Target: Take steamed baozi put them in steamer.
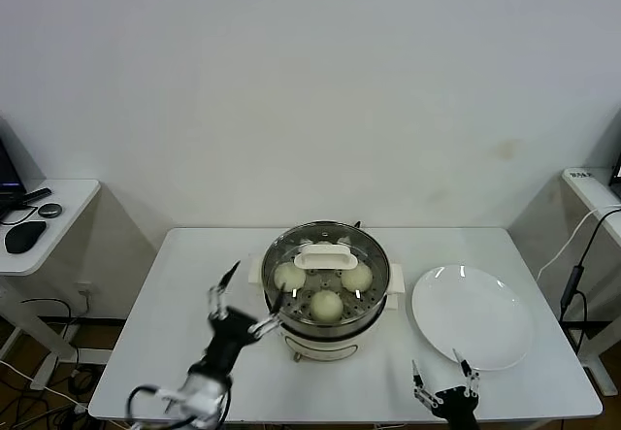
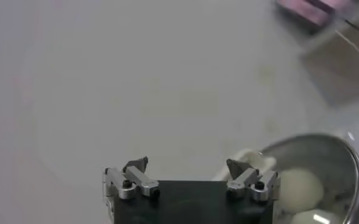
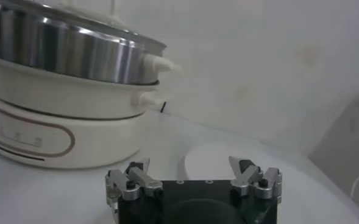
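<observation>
Head view: left pincer [image 1: 248,305] raised, spread, beside steamer [image 1: 326,333].

Even, bright overhead lighting; soft shadows beneath the steamer [image 1: 325,299]. Glare streaks the plate [image 1: 473,315] rim and steel wall. Left wrist view's background is blurred.

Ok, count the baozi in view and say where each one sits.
3, all inside the steamer under the glass lid: left baozi, front baozi, right baozi. The lid handle may hide another.
</observation>
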`<action>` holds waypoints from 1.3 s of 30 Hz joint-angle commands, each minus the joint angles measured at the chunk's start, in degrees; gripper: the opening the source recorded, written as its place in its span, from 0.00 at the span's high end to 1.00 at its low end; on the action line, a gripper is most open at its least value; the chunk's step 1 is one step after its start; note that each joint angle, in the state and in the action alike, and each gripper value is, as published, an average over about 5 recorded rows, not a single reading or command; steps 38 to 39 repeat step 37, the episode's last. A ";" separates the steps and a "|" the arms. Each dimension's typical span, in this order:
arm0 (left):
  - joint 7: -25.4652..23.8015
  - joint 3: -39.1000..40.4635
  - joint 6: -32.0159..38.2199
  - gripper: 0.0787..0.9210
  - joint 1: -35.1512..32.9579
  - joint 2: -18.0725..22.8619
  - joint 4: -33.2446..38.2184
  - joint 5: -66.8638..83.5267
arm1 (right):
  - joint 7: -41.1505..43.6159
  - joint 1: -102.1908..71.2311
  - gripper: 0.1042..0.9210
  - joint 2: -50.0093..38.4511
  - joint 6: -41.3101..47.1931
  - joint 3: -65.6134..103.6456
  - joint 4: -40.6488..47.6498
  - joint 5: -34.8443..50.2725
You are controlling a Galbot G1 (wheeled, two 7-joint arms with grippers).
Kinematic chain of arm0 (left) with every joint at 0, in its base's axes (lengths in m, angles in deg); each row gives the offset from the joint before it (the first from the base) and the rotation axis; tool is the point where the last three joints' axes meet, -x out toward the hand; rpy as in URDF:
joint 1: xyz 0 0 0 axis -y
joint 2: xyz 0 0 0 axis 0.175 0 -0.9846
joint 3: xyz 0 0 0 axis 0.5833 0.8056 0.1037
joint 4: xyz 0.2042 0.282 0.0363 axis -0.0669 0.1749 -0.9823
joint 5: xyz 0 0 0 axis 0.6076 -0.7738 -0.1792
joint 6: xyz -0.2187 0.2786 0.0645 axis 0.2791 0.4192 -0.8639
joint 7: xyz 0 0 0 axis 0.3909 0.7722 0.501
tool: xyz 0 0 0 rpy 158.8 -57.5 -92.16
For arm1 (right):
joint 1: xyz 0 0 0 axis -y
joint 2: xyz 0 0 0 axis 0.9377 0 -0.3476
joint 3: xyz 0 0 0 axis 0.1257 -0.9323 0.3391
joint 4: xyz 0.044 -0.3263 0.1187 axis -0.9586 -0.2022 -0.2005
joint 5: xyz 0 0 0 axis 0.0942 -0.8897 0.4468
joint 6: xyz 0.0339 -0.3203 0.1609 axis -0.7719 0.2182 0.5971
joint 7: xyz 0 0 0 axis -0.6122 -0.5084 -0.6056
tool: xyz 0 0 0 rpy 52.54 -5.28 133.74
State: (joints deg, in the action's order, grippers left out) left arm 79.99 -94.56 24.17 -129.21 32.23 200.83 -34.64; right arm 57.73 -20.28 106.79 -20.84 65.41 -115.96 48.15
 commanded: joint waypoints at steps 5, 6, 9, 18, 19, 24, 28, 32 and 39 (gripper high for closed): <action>6.97 -12.24 11.10 0.12 -23.81 6.27 -3.76 27.01 | 0.08 -0.38 0.12 -0.53 0.26 -1.40 -0.40 1.76; 6.64 -12.36 11.26 0.12 -23.66 6.21 -4.32 27.02 | 0.05 -0.39 0.12 -0.54 0.22 -1.42 -0.35 1.77; 5.35 -12.62 12.52 0.12 -23.25 5.99 -6.12 26.95 | -0.02 -0.43 0.12 -0.46 0.05 -1.44 -0.10 1.68; 2.26 -13.53 14.62 0.12 -23.16 5.59 -8.61 25.68 | 0.09 -0.90 0.12 -0.29 0.02 -2.11 -0.23 1.69; 2.15 -13.52 14.72 0.12 -23.25 5.60 -8.70 25.41 | 0.10 -0.90 0.12 -0.30 0.08 -2.14 -0.30 1.73; 1.61 -13.59 14.81 0.12 -23.57 5.49 -9.02 24.56 | 0.13 -0.93 0.12 -0.31 0.19 -2.42 -0.57 1.77; 1.01 -13.59 14.81 0.12 -23.82 5.21 -9.21 24.01 | 0.12 -0.92 0.12 -0.40 0.07 -2.39 -0.53 1.72; 0.65 -13.77 14.80 0.12 -23.78 5.11 -9.26 23.85 | 0.10 -0.92 0.12 -0.49 -0.08 -2.28 -0.45 1.55; 0.40 -14.21 14.68 0.12 -23.66 4.93 -9.44 23.83 | 0.09 -0.93 0.12 -0.52 -0.07 -2.27 -0.42 1.52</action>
